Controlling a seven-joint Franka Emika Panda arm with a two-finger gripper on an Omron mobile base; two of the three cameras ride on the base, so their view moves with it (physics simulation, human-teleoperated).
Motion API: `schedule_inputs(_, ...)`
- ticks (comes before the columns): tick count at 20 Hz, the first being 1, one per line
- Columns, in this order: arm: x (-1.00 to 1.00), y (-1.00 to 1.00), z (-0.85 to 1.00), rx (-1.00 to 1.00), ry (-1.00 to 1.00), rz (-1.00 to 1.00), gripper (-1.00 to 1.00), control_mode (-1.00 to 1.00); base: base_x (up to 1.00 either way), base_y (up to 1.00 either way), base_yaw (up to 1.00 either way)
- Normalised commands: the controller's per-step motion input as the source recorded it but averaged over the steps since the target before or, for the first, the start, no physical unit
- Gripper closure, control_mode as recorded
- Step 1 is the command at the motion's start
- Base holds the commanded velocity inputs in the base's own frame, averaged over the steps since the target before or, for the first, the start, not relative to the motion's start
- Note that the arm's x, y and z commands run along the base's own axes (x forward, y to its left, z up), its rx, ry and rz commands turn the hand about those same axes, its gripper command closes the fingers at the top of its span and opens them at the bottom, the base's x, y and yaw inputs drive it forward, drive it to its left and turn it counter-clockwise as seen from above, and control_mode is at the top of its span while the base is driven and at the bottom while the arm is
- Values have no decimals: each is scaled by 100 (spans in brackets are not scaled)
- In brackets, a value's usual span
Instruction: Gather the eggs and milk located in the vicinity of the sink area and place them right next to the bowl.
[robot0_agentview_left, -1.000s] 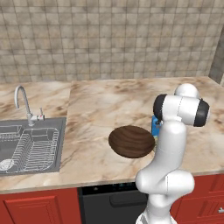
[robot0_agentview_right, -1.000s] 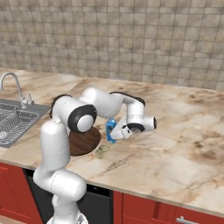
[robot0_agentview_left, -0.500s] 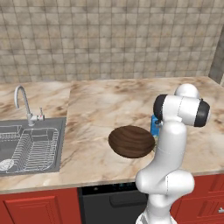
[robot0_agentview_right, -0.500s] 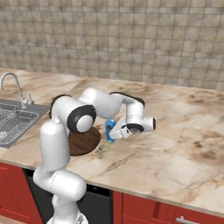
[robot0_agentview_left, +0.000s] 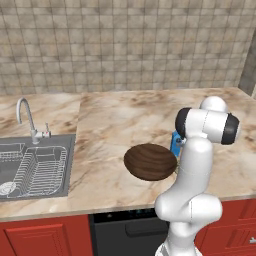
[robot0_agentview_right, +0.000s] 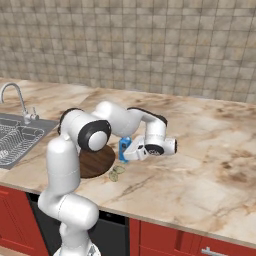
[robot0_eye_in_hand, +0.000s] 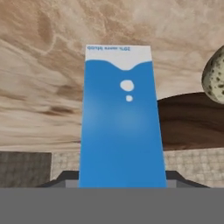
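The slim blue milk carton (robot0_agentview_right: 124, 149) is parked mid-frame just right of the round dark-brown wooden bowl (robot0_agentview_right: 97, 161), speckled tan eggs (robot0_agentview_right: 116, 173) below both; steel sink (robot0_agentview_right: 15, 142) sits far left.

The milk (robot0_agentview_right: 123, 148), bowl (robot0_agentview_right: 95, 161) and eggs (robot0_agentview_right: 116, 173) crowd one patch of tabletop (robot0_agentview_right: 210, 150) near its front edge, while broad bare marble lies open to the right and behind.

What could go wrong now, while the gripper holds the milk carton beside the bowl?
1. The gripper holds the milk very close to the bowl; setting it down carelessly could knock the carton against the rim.
2. The eggs lie on the counter just in front of the carton, so a low withdrawal might push them.
3. The carton is slim, so it may tip at release.
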Motion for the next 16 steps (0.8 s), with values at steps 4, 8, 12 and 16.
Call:
schedule_inputs(4,-18,11,-8,3,2,0,100,-100,0,0,0)
schedule_inputs(8,-22,11,-8,0,1,0,100,-100,0,0,0)
schedule_inputs(12,-24,16,-11,0,1,0,100,-100,0,0,0)
schedule_inputs(16,-22,25,-11,0,3,0,100,-100,0,0,0)
